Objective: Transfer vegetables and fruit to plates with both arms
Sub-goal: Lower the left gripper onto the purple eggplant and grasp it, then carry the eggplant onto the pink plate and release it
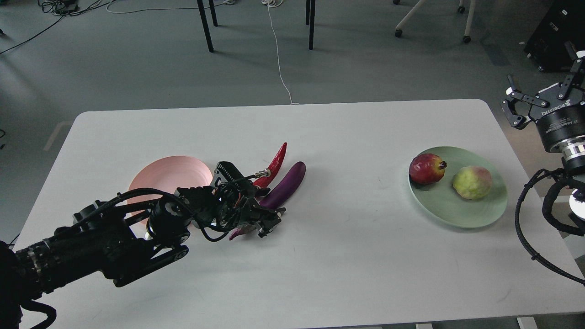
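Observation:
The purple eggplant (285, 185) lies slantwise on the white table, beside the red chili pepper (275, 162). My left gripper (266, 221) is low over the eggplant's calyx end, with dark fingers on either side of it. The calyx is mostly hidden, and I cannot tell whether the fingers press on it. The pink plate (160, 176) lies just left of them, partly behind my left arm. The pomegranate (426, 168) and the yellow-green fruit (472, 182) rest on the mint green plate (457, 210) at the right. My right gripper (541, 91) is open and empty, raised beyond the table's right edge.
The white table (347, 256) has bare room in the middle and along the front. Chair and table legs (311, 23) and a white cable (279, 59) are on the grey floor behind. A dark cabinet (555, 32) stands at the far right.

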Controlling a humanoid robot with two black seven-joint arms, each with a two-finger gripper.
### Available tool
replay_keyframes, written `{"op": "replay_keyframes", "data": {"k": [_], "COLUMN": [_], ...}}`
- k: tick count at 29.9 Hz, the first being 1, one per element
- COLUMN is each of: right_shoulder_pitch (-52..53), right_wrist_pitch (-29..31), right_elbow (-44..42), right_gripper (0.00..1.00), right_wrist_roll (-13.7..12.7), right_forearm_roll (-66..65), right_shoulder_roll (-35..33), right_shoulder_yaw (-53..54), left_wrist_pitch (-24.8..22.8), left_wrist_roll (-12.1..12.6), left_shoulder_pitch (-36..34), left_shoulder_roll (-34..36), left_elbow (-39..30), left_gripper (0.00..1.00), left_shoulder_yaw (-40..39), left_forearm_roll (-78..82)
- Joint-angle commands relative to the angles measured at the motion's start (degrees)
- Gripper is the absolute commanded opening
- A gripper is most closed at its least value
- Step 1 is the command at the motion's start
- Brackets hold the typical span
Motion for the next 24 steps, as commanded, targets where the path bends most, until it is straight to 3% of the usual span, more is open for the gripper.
{"op": "replay_keyframes", "data": {"k": [1, 7, 10, 17, 24], "right_shoulder_pitch": [0.08, 0.17, 0.17, 1.92, 2.63], "right_wrist_pitch": [0.15, 0.15, 0.15, 0.15, 0.06], "right_elbow": [-0.05, 0.31, 0.31, -0.22, -0.22], "right_gripper": [0.98, 0.98, 0.98, 0.98, 0.98], "right_wrist_roll": [-0.01, -0.01, -0.01, -0.01, -0.01], "right_forearm_roll": [-0.05, -0.05, 0.04, -0.05, -0.22], "right_shoulder_roll": [-0.07, -0.42, -0.42, 0.02, 0.19], "right_shoulder_yaw": [0.06, 0.06, 0.06, -0.47, -0.82], "left_wrist_pitch": [0.08, 2.18, 6.05, 6.15, 6.58], "left_wrist_roll": [-0.44, -2.63, -2.81, -3.08, -5.89], "left_shoulder_pitch": [0.07, -0.11, -0.55, -0.99, 3.22], "left_shoulder_roll": [0.39, 1.18, 4.77, 20.40, 30.36], "left_elbow": [-0.18, -2.81, -7.55, -16.88, -11.36], "left_gripper": [0.37, 0.15, 0.14, 0.17, 0.17], "left_shoulder_yaw": [-0.17, -1.48, -2.27, -5.97, -3.60], "left_forearm_roll": [-0.01, -0.01, -3.53, -9.52, -9.78]}}
